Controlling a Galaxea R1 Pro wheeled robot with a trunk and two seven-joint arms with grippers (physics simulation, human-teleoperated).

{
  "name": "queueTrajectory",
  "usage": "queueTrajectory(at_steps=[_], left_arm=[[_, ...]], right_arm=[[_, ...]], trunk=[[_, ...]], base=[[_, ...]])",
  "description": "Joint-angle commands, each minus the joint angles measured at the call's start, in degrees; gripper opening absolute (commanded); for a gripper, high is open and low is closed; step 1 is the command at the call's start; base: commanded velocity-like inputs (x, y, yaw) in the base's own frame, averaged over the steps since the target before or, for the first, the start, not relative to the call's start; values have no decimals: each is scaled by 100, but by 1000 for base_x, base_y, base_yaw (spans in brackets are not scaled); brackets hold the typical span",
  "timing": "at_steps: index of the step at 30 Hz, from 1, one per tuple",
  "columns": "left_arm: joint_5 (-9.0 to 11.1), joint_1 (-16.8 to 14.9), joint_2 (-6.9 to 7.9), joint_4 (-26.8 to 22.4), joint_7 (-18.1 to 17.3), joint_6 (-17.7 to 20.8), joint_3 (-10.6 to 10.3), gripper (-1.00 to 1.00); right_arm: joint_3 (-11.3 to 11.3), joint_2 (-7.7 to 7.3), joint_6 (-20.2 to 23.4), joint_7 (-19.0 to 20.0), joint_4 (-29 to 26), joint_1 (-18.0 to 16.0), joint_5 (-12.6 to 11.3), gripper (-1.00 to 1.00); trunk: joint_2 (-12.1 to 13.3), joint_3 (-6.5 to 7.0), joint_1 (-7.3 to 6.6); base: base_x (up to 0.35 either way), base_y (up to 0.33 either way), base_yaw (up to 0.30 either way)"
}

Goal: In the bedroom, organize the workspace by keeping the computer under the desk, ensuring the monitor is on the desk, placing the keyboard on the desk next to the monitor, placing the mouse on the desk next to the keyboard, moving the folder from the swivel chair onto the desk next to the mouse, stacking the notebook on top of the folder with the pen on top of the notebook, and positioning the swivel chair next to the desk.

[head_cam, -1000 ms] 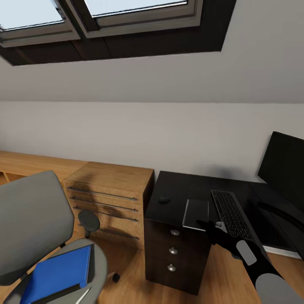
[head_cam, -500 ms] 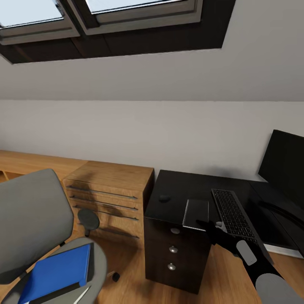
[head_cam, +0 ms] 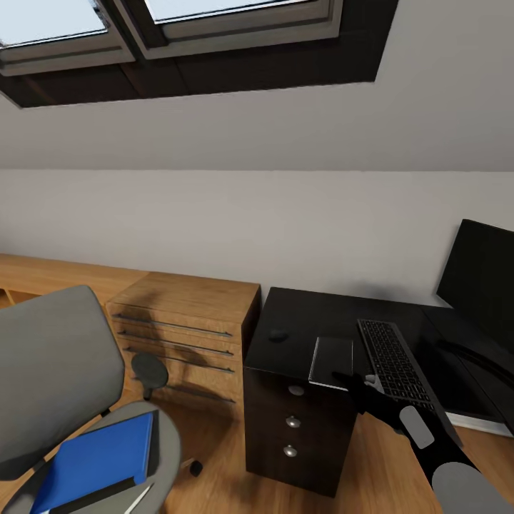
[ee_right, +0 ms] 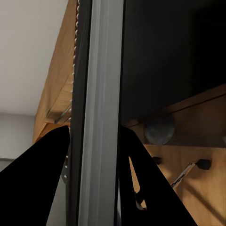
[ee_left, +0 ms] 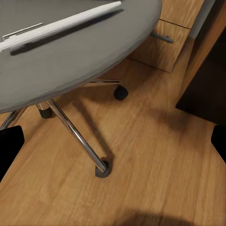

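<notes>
1. The notebook point(head_cam: 332, 360) has not moved in the last half second. It hangs tilted over the front edge of the desk point(head_cam: 307, 318), just above the drawer unit, between the mouse point(head_cam: 278, 337) and the keyboard point(head_cam: 392, 364).
2. The only recent change was a small shift of the whole head view a second ago. That was the camera moving, not the notebook or me.
3. My right gripper point(head_cam: 353, 384) is clamped on the notebook's lower edge. In the right wrist view a finger sits on each side of the slab, and the wire spiral runs along one edge.
4. The notebook reads as a thin, grey, glossy slab here, paler than the black desk top.
5. I judge the carry has paused. The notebook cannot go down for good yet, because the folder point(head_cam: 96, 460) it must lie on is still on the swivel chair point(head_cam: 57, 364), with the pen point(head_cam: 139, 497) beside it on the seat.
6. My left gripper point(ee_left: 113, 141) is spread wide and empty, low over the wooden floor by the chair's chrome base.
7. The monitor point(head_cam: 482, 278) stands at the far right of the desk, behind the keyboard.
</notes>
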Motion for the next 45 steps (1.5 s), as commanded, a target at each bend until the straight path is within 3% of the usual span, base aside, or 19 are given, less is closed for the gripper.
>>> queueTrajectory(at_steps=[1, 21, 30, 45], left_arm=[[62, -3, 1, 3, -28, -7, -42, 100], [62, -3, 3, 3, -30, -21, -49, 100], [62, -3, 5, 3, -20, -15, -36, 100], [62, -3, -3, 3, -28, -12, -45, 100]], right_arm=[[-24, 2, 38, 8, -1, -5, -12, -100], [-25, 2, 38, 8, 4, -5, -11, -100], [-25, 2, 38, 8, 4, -5, -13, -100], [-25, 2, 38, 8, 4, -5, -13, -100]], trunk=[[-4, -6, 0], [-4, -6, 0], [-364, -168, 198], [-364, -168, 198]], base=[[-225, 0, 0], [-49, 0, 0], [0, 0, 0], [0, 0, 0]])
